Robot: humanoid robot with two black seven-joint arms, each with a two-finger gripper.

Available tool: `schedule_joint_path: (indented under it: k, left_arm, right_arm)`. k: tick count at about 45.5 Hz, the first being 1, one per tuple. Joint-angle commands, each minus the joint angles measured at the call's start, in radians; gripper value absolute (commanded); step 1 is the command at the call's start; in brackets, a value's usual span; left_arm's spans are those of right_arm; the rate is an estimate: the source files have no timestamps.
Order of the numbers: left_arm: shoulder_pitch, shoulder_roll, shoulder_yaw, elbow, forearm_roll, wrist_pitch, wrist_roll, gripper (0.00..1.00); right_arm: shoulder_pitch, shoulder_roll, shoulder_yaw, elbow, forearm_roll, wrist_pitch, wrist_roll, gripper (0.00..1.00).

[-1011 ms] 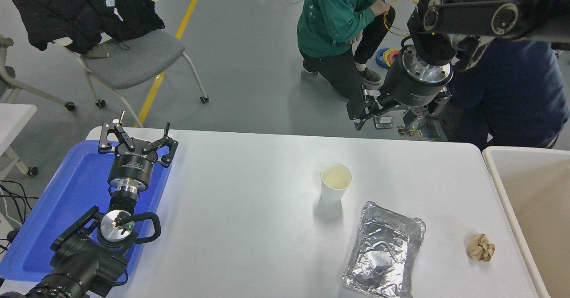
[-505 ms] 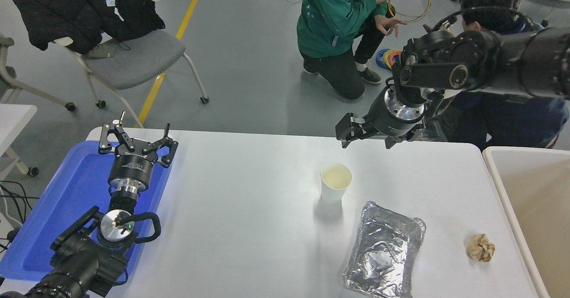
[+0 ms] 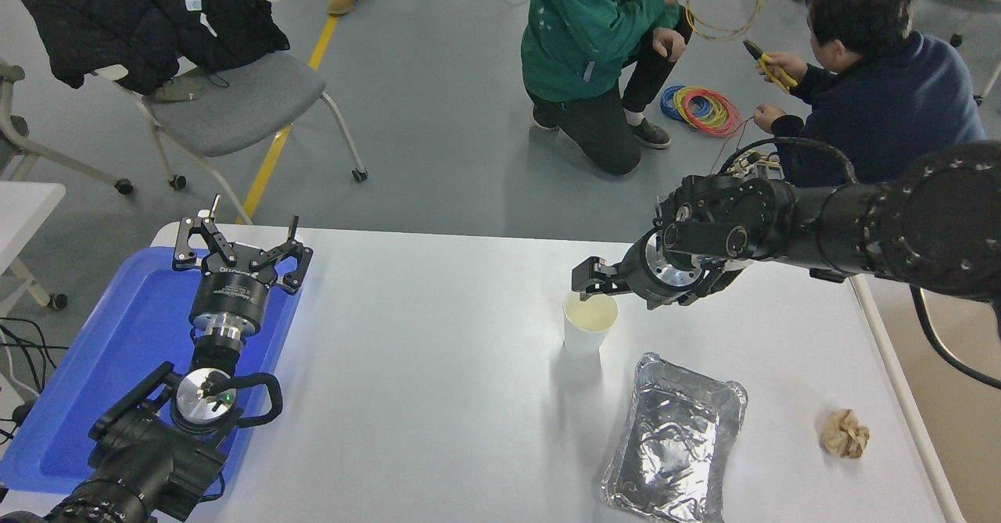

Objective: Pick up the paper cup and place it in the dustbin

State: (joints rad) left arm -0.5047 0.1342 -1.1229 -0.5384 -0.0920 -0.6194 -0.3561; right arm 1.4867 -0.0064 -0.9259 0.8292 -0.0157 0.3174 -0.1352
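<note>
The paper cup (image 3: pixel 589 324) stands upright on the white table (image 3: pixel 438 367), white outside and pale cream inside. My right arm reaches in from the right edge. My right gripper (image 3: pixel 618 284) is low at the cup's far right rim, open and holding nothing, with one finger (image 3: pixel 591 277) over the far edge of the rim. The dustbin (image 3: pixel 911 413) is at the table's right end. Only part of its cream rim and beige inside shows, and the arm hides its far part. My left gripper (image 3: pixel 238 240) is parked open over the blue tray (image 3: pixel 133 335) at the lower left.
A crinkled foil tray (image 3: pixel 672 445) lies just right of and nearer than the cup. A crumpled brown paper ball (image 3: pixel 844 433) lies near the dustbin. Two people (image 3: pixel 594 30) crouch on the floor beyond the table with coiled wires. A chair (image 3: pixel 227 101) holds a black jacket.
My right arm has come down and forward from high above the far table edge to the cup's far rim. The cup and my left arm have not moved.
</note>
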Motion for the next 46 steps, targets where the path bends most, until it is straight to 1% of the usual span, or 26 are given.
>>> schedule_joint_path:
  k: [1,15,24,29,31,33,35,38,42,44,46]
  left_arm:
    - [0.000,-0.001,0.000,0.000,0.000,0.000,0.000,1.00]
    - [0.000,0.001,0.000,0.000,0.000,0.000,-0.001,1.00]
    - [0.000,-0.001,0.000,0.000,0.000,0.001,0.000,1.00]
    - [0.000,-0.001,0.000,0.000,0.000,0.001,0.000,1.00]
    - [0.000,-0.001,0.000,0.000,0.000,0.000,0.000,1.00]
    - [0.000,-0.001,0.000,0.000,0.000,0.000,0.000,1.00]
    - [0.000,-0.001,0.000,0.000,0.000,0.000,-0.001,1.00]
    - [0.000,-0.001,0.000,0.000,0.000,0.001,0.000,1.00]
    - [0.000,-0.001,0.000,0.000,0.000,0.000,0.000,1.00]
    - [0.000,0.001,0.000,0.000,0.000,0.000,-0.001,1.00]
    - [0.000,0.001,0.000,0.000,0.000,0.000,0.000,1.00]
  right_arm:
    - [-0.098,0.006,0.009,-0.068,-0.004,-0.057,0.000,1.00]
    - [-0.164,0.006,0.010,-0.130,-0.004,-0.061,0.006,0.99]
    - [-0.183,0.006,0.009,-0.151,-0.018,-0.083,0.011,0.92]
    - [-0.183,0.006,0.010,-0.153,-0.079,-0.093,0.016,0.80]
    - [-0.184,0.006,0.010,-0.153,-0.092,-0.096,0.022,0.72]
    - [-0.183,0.006,0.010,-0.151,-0.101,-0.097,0.034,0.61]
    - [-0.183,0.006,0.010,-0.151,-0.109,-0.097,0.046,0.52]
    - [-0.183,0.006,0.010,-0.151,-0.128,-0.097,0.060,0.46]
    - [-0.184,0.006,0.010,-0.151,-0.136,-0.097,0.060,0.41]
    - [-0.184,0.006,0.010,-0.150,-0.136,-0.097,0.062,0.36]
    - [-0.186,0.006,0.010,-0.148,-0.135,-0.097,0.060,0.27]
